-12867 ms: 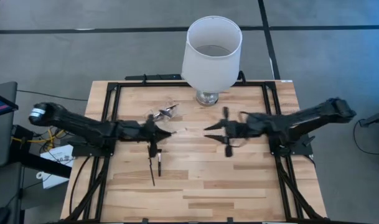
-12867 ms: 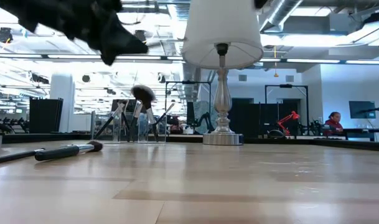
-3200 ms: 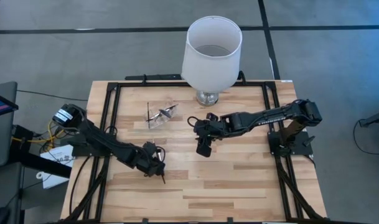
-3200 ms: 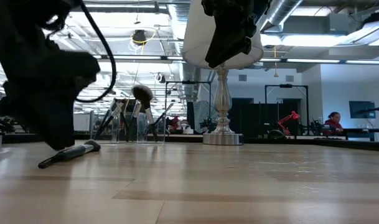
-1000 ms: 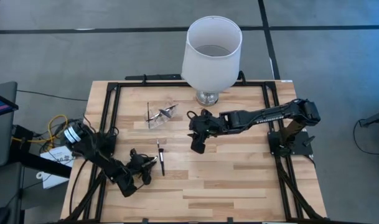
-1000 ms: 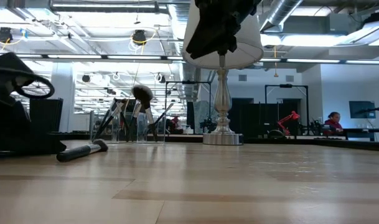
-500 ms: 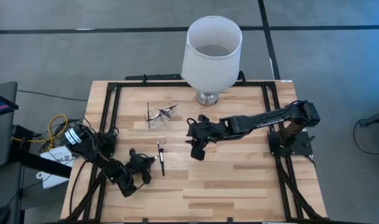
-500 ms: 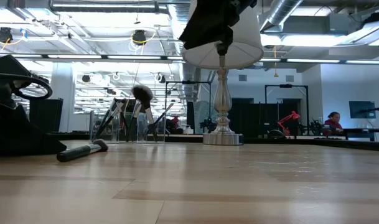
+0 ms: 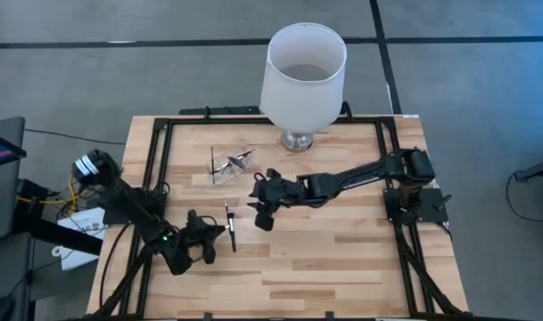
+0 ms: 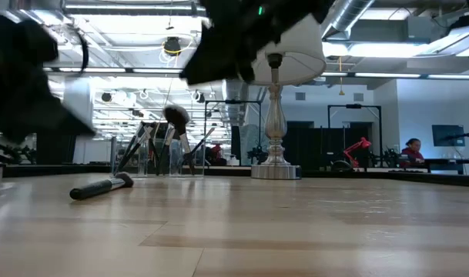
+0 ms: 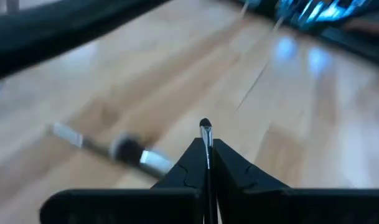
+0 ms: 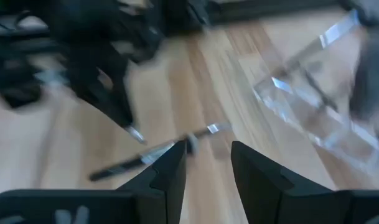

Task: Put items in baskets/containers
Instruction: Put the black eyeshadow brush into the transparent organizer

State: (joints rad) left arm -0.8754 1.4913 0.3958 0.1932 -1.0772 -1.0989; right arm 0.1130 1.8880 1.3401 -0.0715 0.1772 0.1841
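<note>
While the white lampshade [image 9: 304, 73] is standing at the table's [image 9: 342, 259] far edge, the clear case [image 9: 229, 164] is holding brushes; the right gripper [image 9: 261, 208] is hovering, jaws narrowly parted, and the left gripper [image 9: 219, 234] is pinching a thin brush [image 11: 205, 134] beside a loose brush [image 9: 228, 224].

Bright overhead lighting, soft shadows, wrist views motion-blurred, ceiling glare

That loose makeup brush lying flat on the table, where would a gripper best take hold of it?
Probably mid-handle, from straight above. The loose brush lies flat on the wooden table, a thin rod with nothing touching it, so fingers either side of the dark handle should close cleanly. The bristle end is soft and would squash. The right gripper is partly open off to the right of it; the left gripper already holds another brush.
</note>
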